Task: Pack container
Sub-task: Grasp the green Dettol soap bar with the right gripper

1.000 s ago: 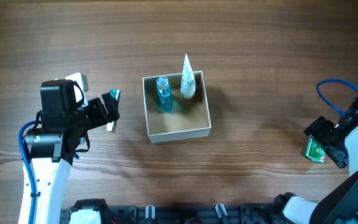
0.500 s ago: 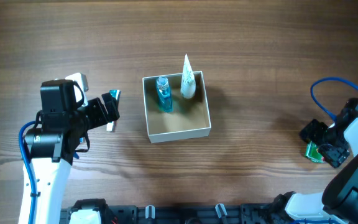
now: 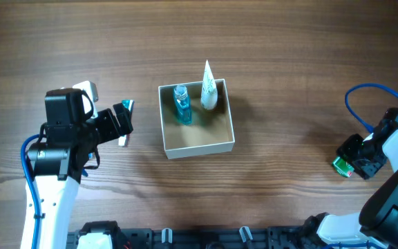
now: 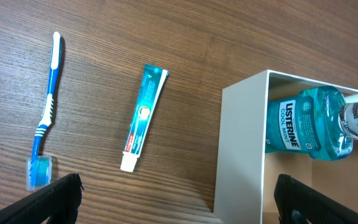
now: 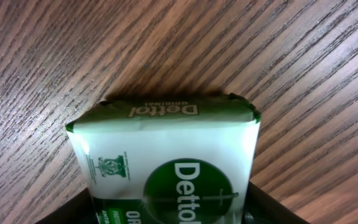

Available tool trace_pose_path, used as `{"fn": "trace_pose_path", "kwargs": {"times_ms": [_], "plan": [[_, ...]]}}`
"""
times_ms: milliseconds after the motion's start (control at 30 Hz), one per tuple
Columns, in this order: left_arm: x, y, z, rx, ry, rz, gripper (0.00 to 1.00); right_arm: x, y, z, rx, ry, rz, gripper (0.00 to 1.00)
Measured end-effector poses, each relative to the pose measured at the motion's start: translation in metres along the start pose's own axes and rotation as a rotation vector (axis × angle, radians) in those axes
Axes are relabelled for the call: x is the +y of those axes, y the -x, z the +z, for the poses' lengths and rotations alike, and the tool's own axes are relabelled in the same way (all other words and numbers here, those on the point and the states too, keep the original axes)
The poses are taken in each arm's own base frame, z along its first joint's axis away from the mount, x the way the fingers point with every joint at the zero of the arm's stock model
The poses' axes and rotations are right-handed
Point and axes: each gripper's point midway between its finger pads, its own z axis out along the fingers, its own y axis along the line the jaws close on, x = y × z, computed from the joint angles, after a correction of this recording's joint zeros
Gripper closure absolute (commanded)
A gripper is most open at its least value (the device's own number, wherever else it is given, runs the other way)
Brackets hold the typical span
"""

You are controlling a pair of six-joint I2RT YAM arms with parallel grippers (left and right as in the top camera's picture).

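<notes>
While right pincer [image 3: 347, 166] clasps soap [image 5: 166, 155], toothbrush [image 4: 46, 109], toothpaste [image 4: 145, 118] left of container [image 3: 197, 147]

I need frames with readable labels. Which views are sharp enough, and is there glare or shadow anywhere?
Overhead: even light, no glare, soft shadow inside the container, print too small to read. Left wrist: sharp, Listerine legible on the mouthwash bottle. Right wrist: soap bar very close up, Dettol legible, slightly soft.

Wooden table [image 3: 289, 55] carries container [image 3: 199, 147], toothbrush [image 4: 46, 106], toothpaste tube [image 4: 145, 115].
</notes>
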Motion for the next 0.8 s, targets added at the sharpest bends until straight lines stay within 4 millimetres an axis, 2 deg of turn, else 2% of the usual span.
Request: {"fn": "trace_pose_path", "kwargs": {"times_ms": [367, 433, 567, 600, 667, 733, 800], "plan": [[0.0, 0.0, 0.0, 0.0, 0.0, 0.0, 0.0, 0.0, 0.0, 0.0, -0.001, 0.002, 0.0, 0.59], [0.0, 0.0, 0.0, 0.0, 0.0, 0.0, 0.0, 0.001, 0.0, 0.0, 0.0, 0.003, 0.0, 0.69], [0.0, 0.0, 0.0, 0.0, 0.0, 0.0, 0.0, 0.002, -0.001, -0.002, 0.018, 0.009, 0.0, 0.83], [0.0, 0.0, 0.0, 0.0, 0.0, 0.0, 0.0, 0.004, -0.002, -0.003, 0.029, 0.018, 0.0, 0.9], [0.0, 0.0, 0.0, 0.0, 0.0, 0.0, 0.0, 0.009, -0.003, -0.008, 0.044, 0.043, 0.0, 0.95], [0.0, 0.0, 0.0, 0.0, 0.0, 0.0, 0.0, 0.014, 0.001, -0.016, 0.047, 0.069, -0.001, 0.96], [0.0, 0.0, 0.0, 0.0, 0.0, 0.0, 0.0, 0.025, 0.014, -0.034, 0.021, 0.11, -0.02, 0.96]]}}
